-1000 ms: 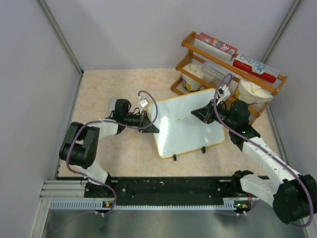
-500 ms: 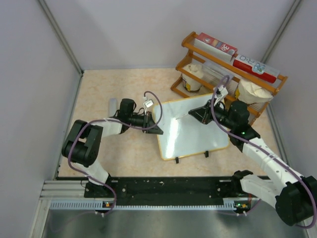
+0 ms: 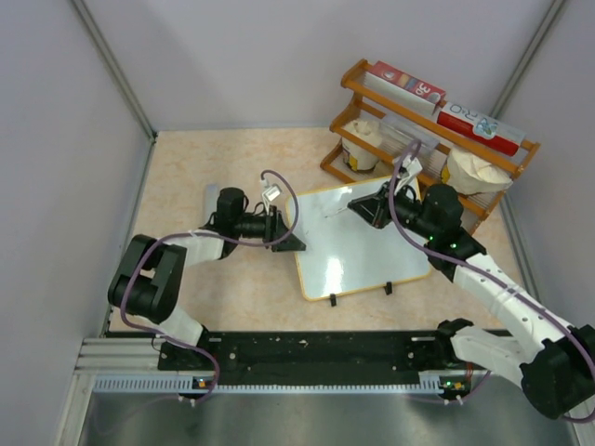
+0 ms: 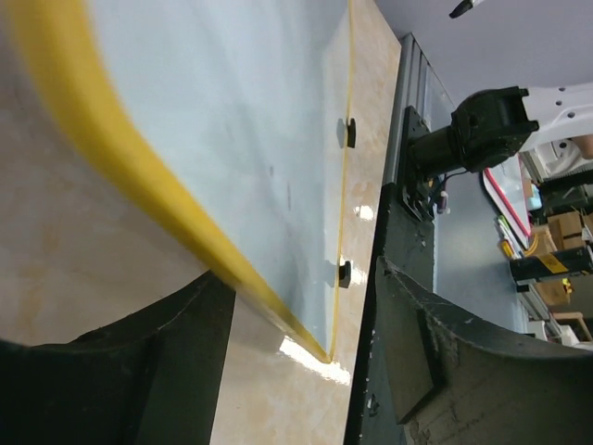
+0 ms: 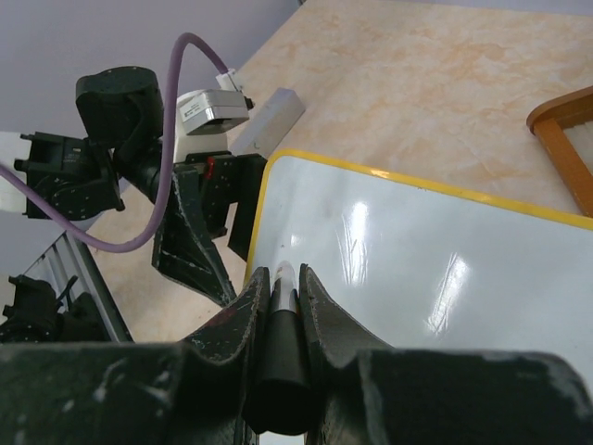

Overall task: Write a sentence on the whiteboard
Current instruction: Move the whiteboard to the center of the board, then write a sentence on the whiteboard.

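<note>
1. Top external: the whiteboard [image 3: 364, 243] lies on the table [image 3: 214, 158] between the arms. The left gripper [image 3: 284, 234] is at its left edge and the right gripper [image 3: 363, 208] over its far middle part. No lettering shows.
2. Left wrist: the fingers [image 4: 120, 371] stand spread, unclamped, with the board's yellow rim passing between them.
3. Right wrist: the fingers [image 5: 324, 315] are clenched on a black marker [image 5: 281, 324], its tip near the board's left edge. Writing seems not yet begun, so the whole sentence is left to do.

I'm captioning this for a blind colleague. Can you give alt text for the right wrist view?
The right hand grips a marker aimed at a corner of the whiteboard. Beyond it, the left hand sits open at the board's yellow-rimmed edge.
</note>
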### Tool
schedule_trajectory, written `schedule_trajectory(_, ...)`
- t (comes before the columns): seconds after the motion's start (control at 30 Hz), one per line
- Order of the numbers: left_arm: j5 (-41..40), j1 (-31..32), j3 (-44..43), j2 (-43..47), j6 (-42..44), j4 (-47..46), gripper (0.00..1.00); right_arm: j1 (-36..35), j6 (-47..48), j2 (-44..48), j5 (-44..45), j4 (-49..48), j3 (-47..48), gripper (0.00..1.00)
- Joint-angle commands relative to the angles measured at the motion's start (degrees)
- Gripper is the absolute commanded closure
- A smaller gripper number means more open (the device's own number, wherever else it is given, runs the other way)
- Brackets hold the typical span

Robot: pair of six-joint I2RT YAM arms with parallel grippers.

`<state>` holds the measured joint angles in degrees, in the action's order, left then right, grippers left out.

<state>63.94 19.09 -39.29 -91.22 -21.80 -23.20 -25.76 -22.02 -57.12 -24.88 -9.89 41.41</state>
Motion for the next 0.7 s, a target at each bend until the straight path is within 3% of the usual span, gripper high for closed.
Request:
schedule_trajectory(0.0, 1.9, -3.3, 0.4, 1.7, -6.0, -12.5, 0.34, -0.7, 0.6, -1.6, 0.1, -3.2, 3.9, 1.00)
schedule_trajectory(0.2, 3.8, -6.4, -5.7, -2.1, -8.3, -13.6, 0.34, -1.7, 0.8, -4.4, 0.7, -4.0, 6.0, 1.00)
schedule_trajectory(0.43, 7.3, -8.3, -9.0, -8.1, -22.1, -33.6, 0.38, -5.3, 4.3, -6.9, 6.9, -1.3, 9.6, 1.00)
schedule_trajectory(0.67, 8.6, -8.3, -10.9, -9.2, -19.5, -28.2, 0.48, -8.2, 7.1, -9.4, 12.2, 1.1, 13.3, 1.00)
